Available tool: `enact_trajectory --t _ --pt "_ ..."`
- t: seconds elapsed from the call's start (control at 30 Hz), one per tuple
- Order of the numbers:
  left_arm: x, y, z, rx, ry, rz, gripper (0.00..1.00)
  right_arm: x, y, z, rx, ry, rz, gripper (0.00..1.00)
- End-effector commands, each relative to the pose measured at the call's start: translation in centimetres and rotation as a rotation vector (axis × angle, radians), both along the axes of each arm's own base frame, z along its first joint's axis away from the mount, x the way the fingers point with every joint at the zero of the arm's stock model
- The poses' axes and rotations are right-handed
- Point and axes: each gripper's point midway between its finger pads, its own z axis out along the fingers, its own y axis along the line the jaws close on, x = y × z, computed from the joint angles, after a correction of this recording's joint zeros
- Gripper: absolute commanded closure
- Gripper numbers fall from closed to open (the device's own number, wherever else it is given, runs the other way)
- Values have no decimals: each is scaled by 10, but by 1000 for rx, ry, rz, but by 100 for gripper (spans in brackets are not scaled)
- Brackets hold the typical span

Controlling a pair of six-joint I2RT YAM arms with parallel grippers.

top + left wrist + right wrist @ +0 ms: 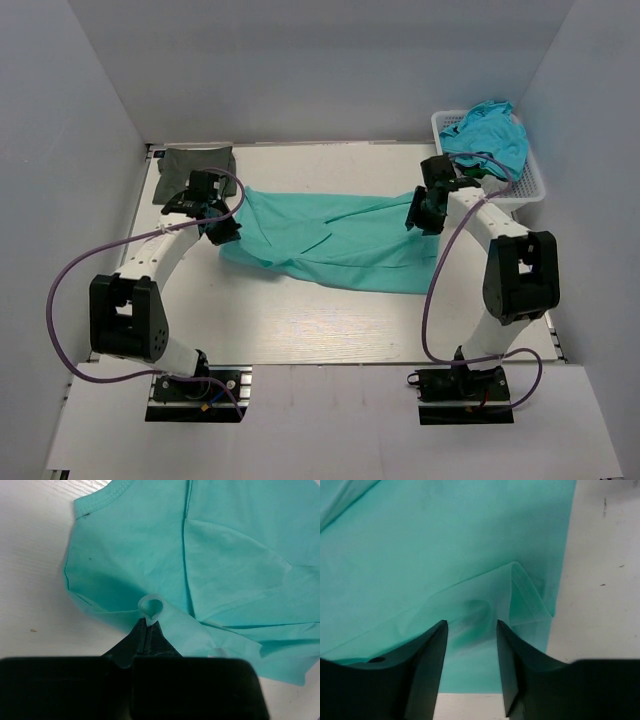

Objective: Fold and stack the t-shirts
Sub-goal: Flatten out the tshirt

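Note:
A teal-green t-shirt [340, 240] lies spread and creased across the middle of the table. My left gripper [222, 232] is at its left end, shut on a small pinched loop of the teal cloth [149, 611]. At the shirt's right end my right gripper [420, 215] hovers just over the cloth. It stands open [471, 626], with the teal fabric [445, 545] lying loose below its fingers and a raised fold [522, 592] just ahead. A dark olive-green t-shirt [198, 162], folded square, rests at the back left corner.
A white basket [530, 190] sits at the back right, holding a crumpled blue-teal garment [490, 135]. Grey walls enclose the table on three sides. Bare tabletop [330, 320] shows in front of the shirt.

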Motion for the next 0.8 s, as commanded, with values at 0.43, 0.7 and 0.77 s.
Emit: enact_trajectory --t 0.43,0.7,0.77 --pt "10 2 9 -6 -52 21 100 -43 -12 -25 -50 -13 182 43" --pt "7 2 5 -5 -43 21 100 -45 -10 -54 -50 33 245 46" --pt "7 2 5 -5 -43 21 100 -46 -7 -57 -28 33 249 47"
